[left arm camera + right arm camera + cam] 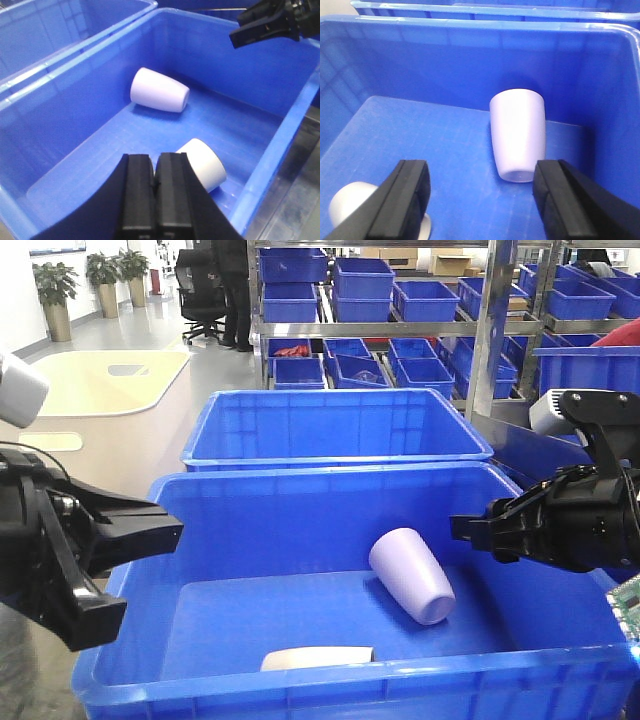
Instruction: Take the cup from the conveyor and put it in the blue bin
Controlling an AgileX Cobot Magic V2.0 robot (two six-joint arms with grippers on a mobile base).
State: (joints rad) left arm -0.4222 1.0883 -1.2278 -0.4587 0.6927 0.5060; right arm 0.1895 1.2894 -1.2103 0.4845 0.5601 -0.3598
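The blue bin (330, 692) stands right in front of me; its rim also shows in the left wrist view (280, 130) and the right wrist view (470, 24). A lavender cup (412, 575) (159, 90) (517, 132) lies on its side on the bin floor. A white cup (318, 659) (205, 167) (350, 205) lies near the front wall. My left gripper (175, 530) (156, 170) is shut and empty over the bin's left side. My right gripper (460, 530) (482, 195) is open and empty over the right side, above the lavender cup. The conveyor is out of view.
A second blue crate (335, 425) stands directly behind the bin. Steel shelving (490, 330) with several blue crates (400, 300) fills the back. A cream bin (100, 380) is at the left, and an office chair (205, 290) stands far back.
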